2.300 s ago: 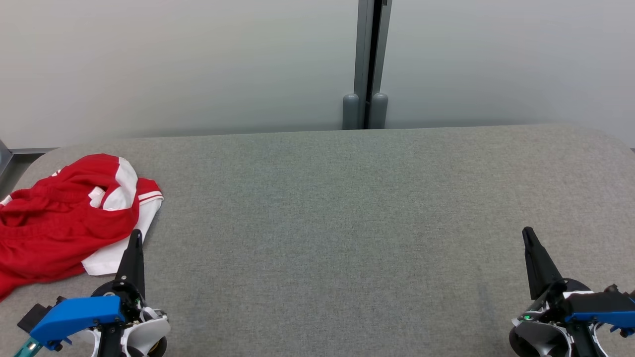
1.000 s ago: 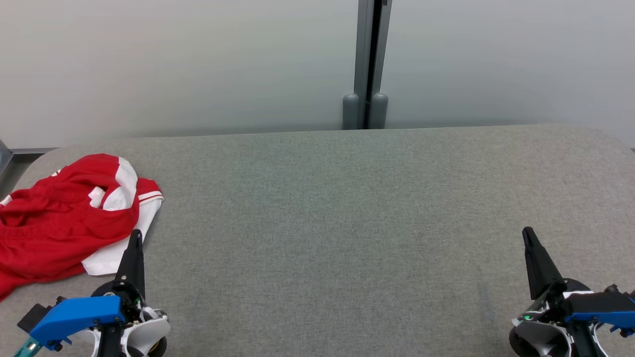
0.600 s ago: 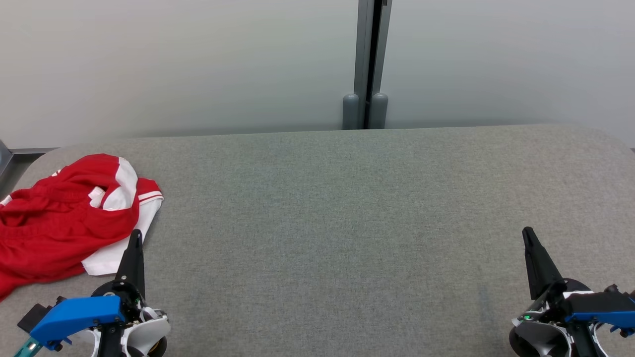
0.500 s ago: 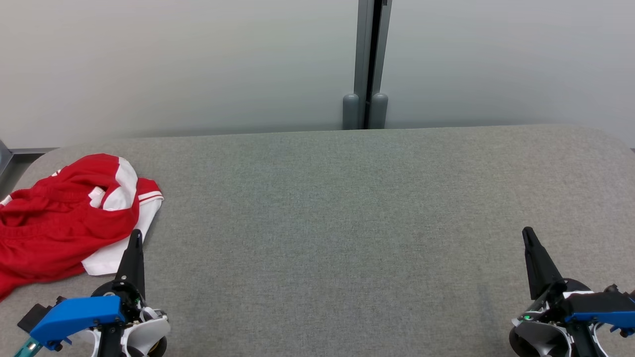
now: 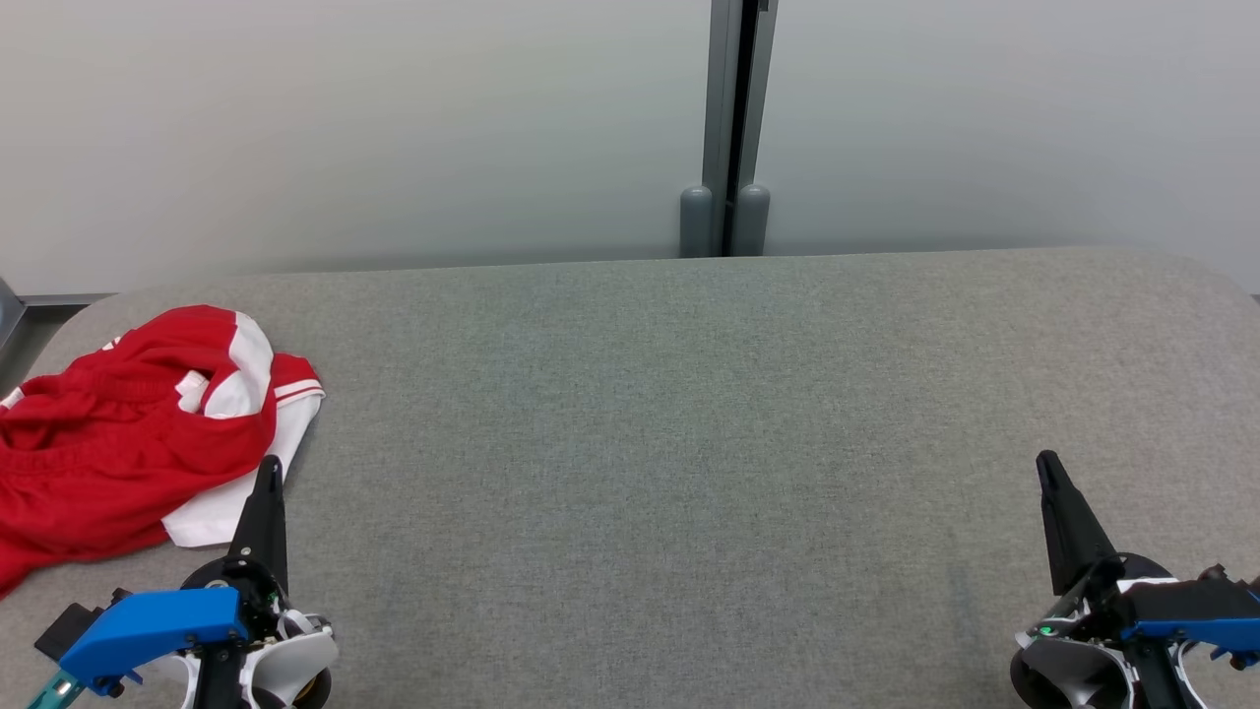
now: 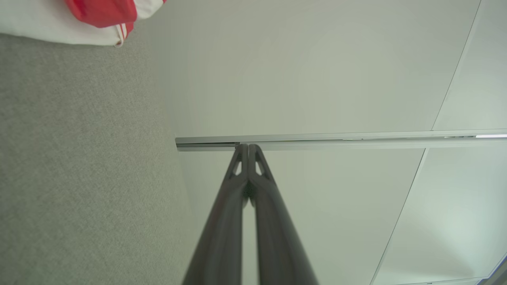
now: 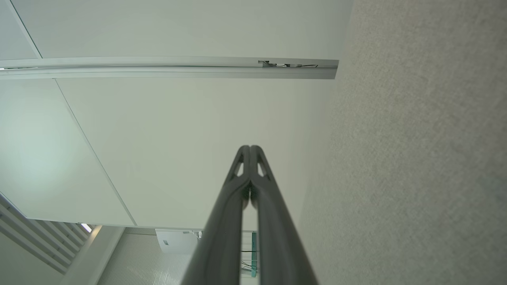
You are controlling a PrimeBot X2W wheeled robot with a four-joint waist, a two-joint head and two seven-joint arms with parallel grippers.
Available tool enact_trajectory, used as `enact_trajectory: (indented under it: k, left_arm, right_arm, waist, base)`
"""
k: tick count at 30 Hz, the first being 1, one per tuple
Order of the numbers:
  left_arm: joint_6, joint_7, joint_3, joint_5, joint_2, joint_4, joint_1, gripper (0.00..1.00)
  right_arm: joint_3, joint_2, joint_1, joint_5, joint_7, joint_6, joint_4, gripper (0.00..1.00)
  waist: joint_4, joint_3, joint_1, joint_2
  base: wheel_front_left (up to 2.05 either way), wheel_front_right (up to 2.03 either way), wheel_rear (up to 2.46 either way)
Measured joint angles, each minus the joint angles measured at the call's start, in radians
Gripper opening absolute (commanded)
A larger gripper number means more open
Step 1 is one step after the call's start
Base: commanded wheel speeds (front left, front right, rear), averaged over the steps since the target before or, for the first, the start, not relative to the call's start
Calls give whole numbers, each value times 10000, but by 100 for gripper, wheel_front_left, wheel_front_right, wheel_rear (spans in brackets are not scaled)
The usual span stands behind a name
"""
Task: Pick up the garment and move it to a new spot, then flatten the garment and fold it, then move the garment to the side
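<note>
Risk of a one-layer grab

Crumpled red-and-white jersey garment [image 5: 108, 433] heaped at the left end of the grey fabric-covered table [image 5: 689, 443]. Just beside it, left gripper [image 5: 268, 471], closed tight and empty; right gripper [image 5: 1046, 465], likewise closed on nothing, well apart at the right. Likely trouble: pinching one loose layer and dragging the rest off the table edge; reaching in unopened and merely shoving the pile.

we see a grey fabric-covered table [image 5: 689, 443] with rounded far corners. behind its far edge stand pale wall panels [image 5: 345, 128], joined by a grey vertical post [image 5: 733, 98]. two rounded grey caps [image 5: 696, 222] sit at the post's foot.
</note>
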Motion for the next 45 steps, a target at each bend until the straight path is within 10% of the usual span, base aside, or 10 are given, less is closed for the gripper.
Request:
enact_trajectory:
  k: [45]
  left_arm:
    - [0, 0, 0, 0, 0, 0, 0, 0]
  right_arm:
    - [0, 0, 0, 0, 0, 0, 0, 0]
  waist:
    - [0, 0, 0, 0]
  base:
    - [0, 0, 0]
